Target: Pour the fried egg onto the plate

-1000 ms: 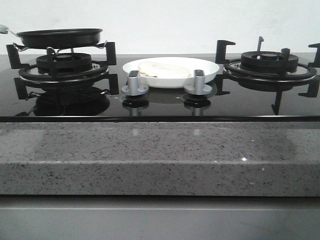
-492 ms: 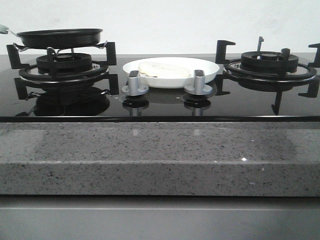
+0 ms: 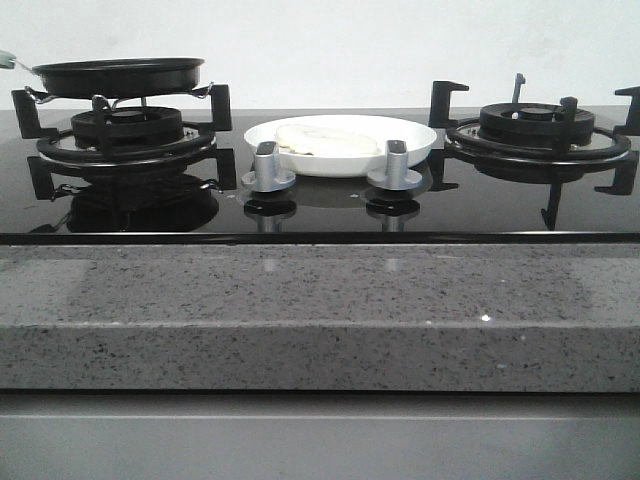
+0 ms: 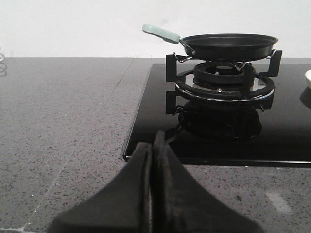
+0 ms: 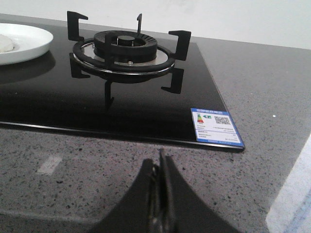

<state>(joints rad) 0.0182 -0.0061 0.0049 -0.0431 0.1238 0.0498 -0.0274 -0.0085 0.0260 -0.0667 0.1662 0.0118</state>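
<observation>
Both pincers, left pincer (image 4: 152,160) and right pincer (image 5: 160,182), sit pressed together over the counter (image 3: 300,320); well beyond them, the fried egg (image 3: 326,140) lies on the plate (image 3: 412,145).

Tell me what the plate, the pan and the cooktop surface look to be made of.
Plate: probably glazed ceramic, plain glossy white. Pan: likely coated metal, matte black, with a pale green, plastic-looking handle. Cooktop surface: seemingly black glass, mirroring the burner grates.
</observation>
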